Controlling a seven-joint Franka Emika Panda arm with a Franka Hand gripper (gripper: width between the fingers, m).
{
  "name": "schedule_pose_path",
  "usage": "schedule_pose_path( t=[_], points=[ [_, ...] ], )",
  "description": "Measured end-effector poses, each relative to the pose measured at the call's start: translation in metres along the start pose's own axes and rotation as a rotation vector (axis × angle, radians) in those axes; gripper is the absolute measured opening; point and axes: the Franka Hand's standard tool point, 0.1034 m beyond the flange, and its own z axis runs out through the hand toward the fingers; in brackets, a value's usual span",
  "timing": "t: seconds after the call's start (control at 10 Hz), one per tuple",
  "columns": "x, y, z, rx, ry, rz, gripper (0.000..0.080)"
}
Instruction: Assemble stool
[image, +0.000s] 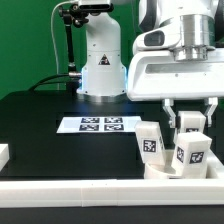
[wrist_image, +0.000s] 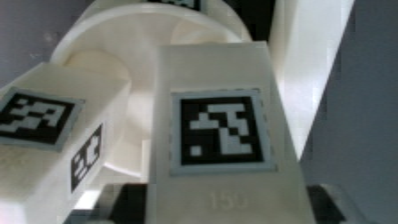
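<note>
Student: What fills most of the exterior view?
Tutor: The black table (image: 40, 125), spanning the scene. At its far middle stands the base of the white arm (image: 100, 65); the arm's broad wrist housing hangs over the right side. A long white rail (image: 80, 190) edges the near side.

Student: And the flat white sheet?
Tutor: The marker board (image: 100, 124), lying at the table's centre, nearer than the arm's base.

Student: Where is the stool (image: 152, 148)?
Tutor: At the near right of the table, right of the marker board and apart from it. The round seat (image: 158, 170), white like the legs, lies low, just beyond the rail. Three blocky legs stand upright at it: the left leg (image: 150, 143), the near leg (image: 190, 153) and the far leg (image: 188, 124). Whether they are fully set into the seat cannot be told.

Student: And the gripper (image: 189, 114)?
Tutor: Closed on the far leg, one finger (image: 168, 107) at each side of its top. The wrist view shows this leg close and central, with the seat's curved body behind it.

Student: The smallest feature?
Tutor: The black-and-white square tag (wrist_image: 222, 128) on the gripped leg's face; the other two legs each carry one as well.
</note>
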Motion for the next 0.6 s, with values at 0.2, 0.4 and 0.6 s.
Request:
schedule_pose_path(
  t=[0.2, 0.4, 0.6],
  points=[
    [-0.0034, 0.001, 0.003, -0.002, 0.008, -0.002, 0.0338],
    [-0.0023, 0.0013, 0.0039, -0.001, 0.045, -0.005, 0.0338],
    [-0.001, 0.0017, 0.0043, 0.0, 0.085, -0.009, 0.0338]
  ],
)
